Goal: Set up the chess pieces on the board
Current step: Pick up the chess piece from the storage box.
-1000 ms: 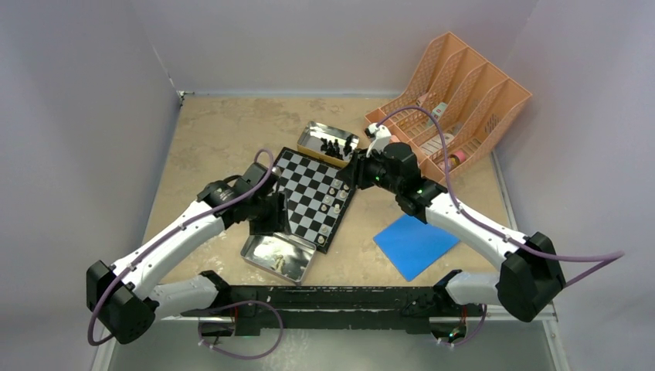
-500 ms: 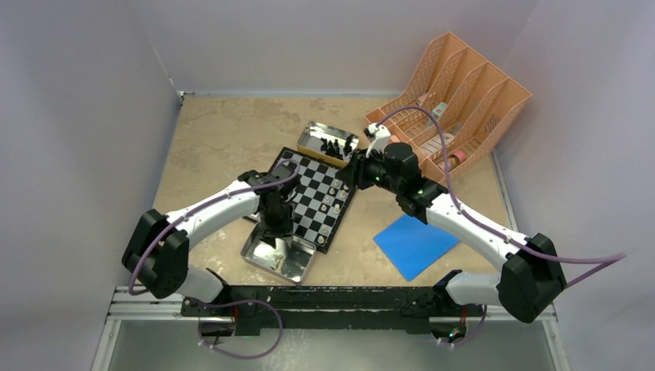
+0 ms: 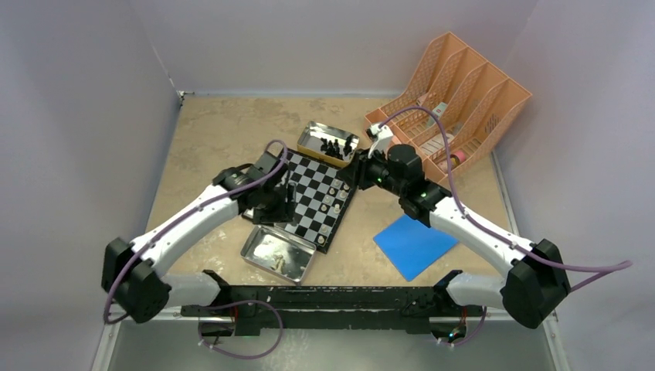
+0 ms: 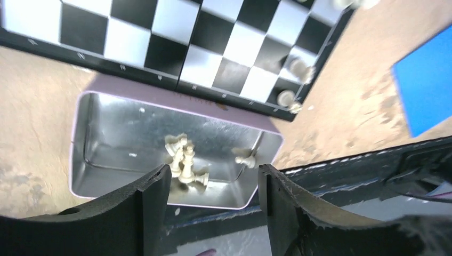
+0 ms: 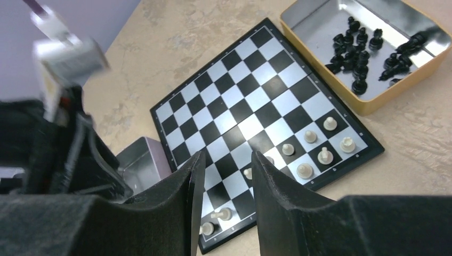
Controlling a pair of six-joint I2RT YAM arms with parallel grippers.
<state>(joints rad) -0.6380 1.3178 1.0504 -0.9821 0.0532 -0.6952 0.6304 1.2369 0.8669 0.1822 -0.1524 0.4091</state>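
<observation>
1. The board [image 3: 311, 199] lies flat around the middle of the table [image 3: 216, 131]. It's turned at an angle, so one corner points back toward the arms.
2. A bunch of white pieces [image 5: 320, 146] are standing on the board, all in the rows along the edge on the right arm's side. They look upright as far as I can tell.
3. The rest of the white set is in the silver tin [image 4: 122, 138], which sits right up against the board's near edge. These loose white pieces [image 4: 184, 162] are tipped over in a small heap on the tin floor. One more lies a bit apart, near the tin's wall.
4. The black pieces [image 5: 362, 53] are all in the gold tin [image 5: 373, 104], some standing and some on their sides. That tin is just beside the board's far edge.
5. The left end effector [image 4: 212, 178] hangs above the silver tin with its fingers well apart and nothing between them. You can see the heap right through the gap.
6. The right end effector [image 5: 226, 165] hovers over the board, above the side with the white pieces. Its fingers are apart with a narrower gap, and there's nothing in it either.
7. A blue square [image 3: 415, 243] lies flat on the table to the right of the board, not touching it. An orange file rack [image 3: 456, 93] sits in the far right corner.
</observation>
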